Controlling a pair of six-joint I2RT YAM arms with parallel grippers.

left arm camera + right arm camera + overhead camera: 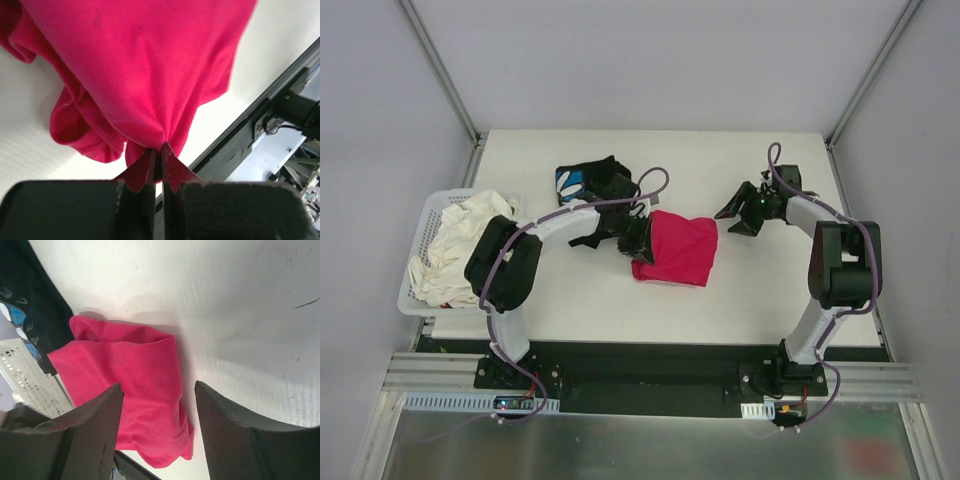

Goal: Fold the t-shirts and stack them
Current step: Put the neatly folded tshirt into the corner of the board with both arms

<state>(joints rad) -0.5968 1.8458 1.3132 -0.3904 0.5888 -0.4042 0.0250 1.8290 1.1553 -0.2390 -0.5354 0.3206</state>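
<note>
We see a white counter with the red t-shirt bunched up near its middle. Our left gripper has its jaws pinched tight on an edge of the red t-shirt. Our right gripper waits near the red t-shirt, jaws wide and holding nothing. The black t-shirt lies to the left of and a little behind the red t-shirt.

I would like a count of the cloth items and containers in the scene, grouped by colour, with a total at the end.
Magenta-red t-shirt: 1
Black t-shirt with blue-and-white print: 1
White basket: 1
Cream-white cloth pile in the basket: 1 pile; how many pieces it holds cannot be told
Total: 4
</note>
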